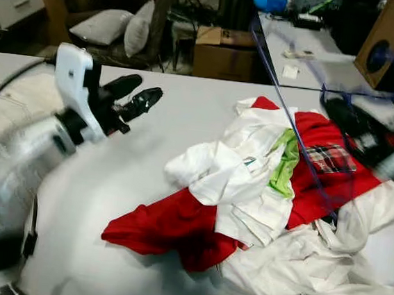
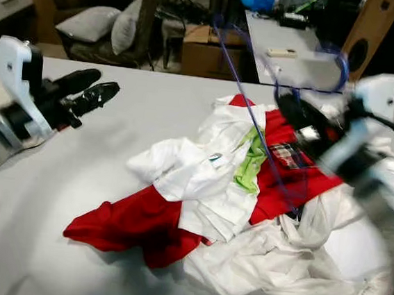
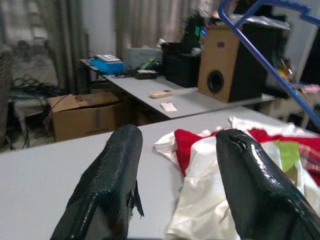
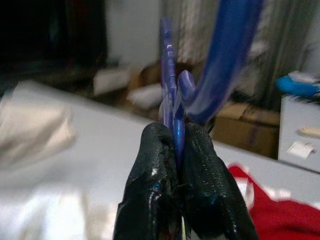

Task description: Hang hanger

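Right gripper [image 4: 176, 150], fingers clenched on the blue hanger [image 2: 255, 125] near its hook, holds it raised over the clothes [image 2: 234, 193] on the tabletop [image 2: 110, 181]. Left gripper [image 1: 135, 100] hovers, fingers released. Likely best: keep the grip firm, lifting the frame clear of fabric.

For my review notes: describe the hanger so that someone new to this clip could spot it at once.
Start at the grey table and its heap of red and white clothes. At the heap's right side, the right gripper has its jaws shut on a blue hanger held up above the pile. It is thin blue wire, unlike the soft cloth below.
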Motion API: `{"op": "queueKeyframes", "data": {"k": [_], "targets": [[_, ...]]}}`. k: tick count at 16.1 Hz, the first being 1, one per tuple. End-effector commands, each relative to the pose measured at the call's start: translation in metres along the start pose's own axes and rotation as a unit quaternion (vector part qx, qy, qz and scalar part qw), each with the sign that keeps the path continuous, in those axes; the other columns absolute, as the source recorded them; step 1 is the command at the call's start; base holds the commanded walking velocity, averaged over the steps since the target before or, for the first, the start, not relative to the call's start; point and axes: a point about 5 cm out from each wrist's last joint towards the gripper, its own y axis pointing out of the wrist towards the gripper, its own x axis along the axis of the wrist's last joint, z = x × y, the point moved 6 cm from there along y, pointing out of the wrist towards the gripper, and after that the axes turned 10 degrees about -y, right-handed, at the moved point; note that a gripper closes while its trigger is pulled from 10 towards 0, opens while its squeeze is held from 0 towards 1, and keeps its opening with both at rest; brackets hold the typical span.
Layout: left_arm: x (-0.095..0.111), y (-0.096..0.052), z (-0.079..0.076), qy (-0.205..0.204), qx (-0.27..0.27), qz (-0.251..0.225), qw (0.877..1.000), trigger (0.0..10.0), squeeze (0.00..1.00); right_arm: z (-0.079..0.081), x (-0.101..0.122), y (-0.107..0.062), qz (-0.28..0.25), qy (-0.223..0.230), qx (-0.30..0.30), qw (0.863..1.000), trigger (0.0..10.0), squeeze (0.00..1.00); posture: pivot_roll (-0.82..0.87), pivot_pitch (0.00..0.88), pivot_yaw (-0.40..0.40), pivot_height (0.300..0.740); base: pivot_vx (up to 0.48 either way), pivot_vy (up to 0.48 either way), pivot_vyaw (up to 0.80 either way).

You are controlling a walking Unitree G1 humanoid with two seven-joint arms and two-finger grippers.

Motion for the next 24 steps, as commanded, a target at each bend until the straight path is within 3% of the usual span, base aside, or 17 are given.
{"op": "queueKeyframes", "data": {"k": [1,3,5,9,12,13,15,22,24], "targets": [[0.001,-0.003,0.001,0.012,0.024,-0.002,1.0,10.0,0.0,-0.01,0.001,-0.001,0.011,-0.017,-0.048,0.999,10.0,0.0,0.05,0.0,0.031,0.74,0.0,0.247,0.0],[-0.011,-0.005,-0.005,0.012,0.03,0.007,0.999,10.0,0.0,-0.01,0.002,0.0,-0.008,0.026,-0.073,0.997,10.0,0.0,0.05,0.0,0.033,0.74,0.0,0.313,0.0],[-0.037,-0.008,-0.004,0.03,0.071,0.04,0.996,10.0,0.0,0.025,-0.028,0.003,0.028,0.069,-0.083,0.994,10.0,0.0,0.06,0.0,0.032,0.74,0.0,0.405,0.0],[-0.042,-0.009,0.014,0.061,0.121,0.05,0.99,10.0,0.0,0.055,-0.037,0.011,0.04,0.069,-0.056,0.995,10.0,0.0,0.06,0.0,0.03,0.74,0.0,0.421,0.0],[-0.044,-0.007,0.016,0.078,0.131,0.053,0.987,10.0,0.0,0.069,-0.036,0.013,0.04,0.059,-0.028,0.997,10.0,0.0,0.06,0.0,0.03,0.74,0.0,0.431,0.0],[-0.044,-0.006,0.016,0.079,0.133,0.053,0.987,10.0,0.0,0.071,-0.039,0.012,0.046,0.061,-0.026,0.997,10.0,0.0,0.06,0.0,0.028,0.74,0.0,0.435,0.0],[-0.049,-0.003,0.017,0.07,0.138,0.053,0.987,10.0,0.0,0.06,-0.058,0.008,0.075,0.077,-0.076,0.991,10.0,0.0,0.06,0.0,0.04,0.74,0.0,0.431,0.0],[-0.059,-0.003,0.022,0.062,0.147,0.061,0.985,10.0,0.0,0.066,-0.067,0.005,0.083,0.052,-0.081,0.992,10.0,0.0,0.05,0.0,0.046,0.74,0.0,0.433,0.0],[-0.061,-0.004,0.022,0.063,0.15,0.063,0.985,10.0,0.0,0.067,-0.08,0.001,0.101,0.047,-0.085,0.99,10.0,0.0,0.05,0.0,0.04,0.74,0.0,0.437,0.0]]}}
